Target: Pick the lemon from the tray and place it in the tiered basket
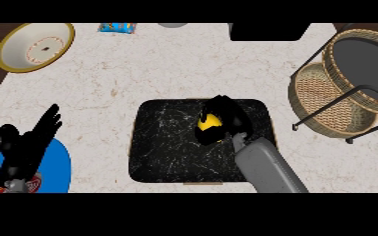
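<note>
Marble counter (148,75), frame centre: right hand (225,117) curled round the lemon (210,122) over the black tray (166,145). Tiered basket (332,95) lies at right, nearer this hand; left hand (26,145) rests open, lower left.

Bright, even light; faint soft shadows

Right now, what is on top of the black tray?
The lemon sits on the tray, with the right hand curled round it; most of the lemon and the tray beneath are hidden.
</note>
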